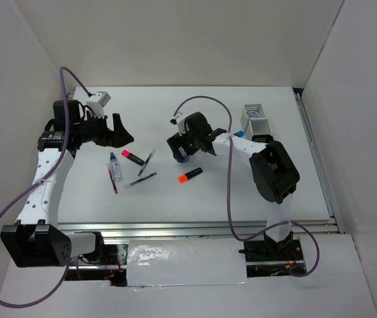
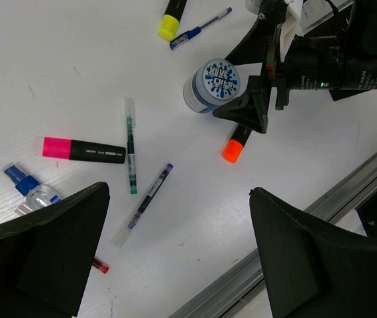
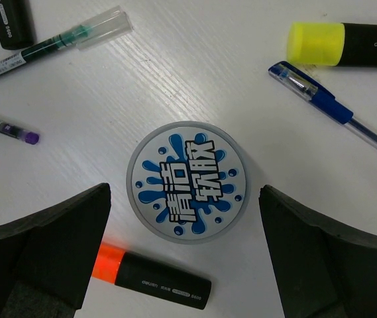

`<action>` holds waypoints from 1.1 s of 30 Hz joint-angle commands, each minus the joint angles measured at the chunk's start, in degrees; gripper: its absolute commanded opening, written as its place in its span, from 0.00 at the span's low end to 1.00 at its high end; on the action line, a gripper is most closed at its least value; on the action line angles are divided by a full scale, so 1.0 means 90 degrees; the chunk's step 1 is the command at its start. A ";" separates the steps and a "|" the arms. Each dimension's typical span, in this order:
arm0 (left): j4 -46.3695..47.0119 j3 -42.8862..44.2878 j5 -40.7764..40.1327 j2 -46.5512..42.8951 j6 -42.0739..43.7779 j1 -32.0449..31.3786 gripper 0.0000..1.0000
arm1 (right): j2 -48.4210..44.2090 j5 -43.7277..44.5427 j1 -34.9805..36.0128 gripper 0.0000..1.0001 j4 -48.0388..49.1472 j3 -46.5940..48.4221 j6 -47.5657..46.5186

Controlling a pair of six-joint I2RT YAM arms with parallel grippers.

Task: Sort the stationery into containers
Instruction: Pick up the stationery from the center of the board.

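Right gripper (image 3: 185, 199) wide open over the tub of cleaning gel, gripping nothing.

The tub sits on the white table (image 3: 195, 86) with its blue splash label up, between my fingers (image 3: 49, 252), with a gap on each side. An orange-capped highlighter (image 3: 152, 278) lies just beside it. A yellow-capped highlighter (image 3: 344, 44) and a blue pen (image 3: 334, 109) lie further out. My left gripper (image 2: 178, 192) is spread just as wide and is empty, above a purple-tipped pen (image 2: 147, 199). Near it are a green pen (image 2: 130, 147), a pink-capped highlighter (image 2: 83, 150) and the small clear bottle (image 2: 32, 192). The white mesh bin (image 1: 246, 118) stands well apart, at the table's far right.
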 commanded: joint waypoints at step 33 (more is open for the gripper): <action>0.0242 0.0200 0.0249 0.0165 -0.0070 0.0011 0.99 | 0.0179 0.0066 0.0091 0.91 -0.0181 0.0623 -0.0066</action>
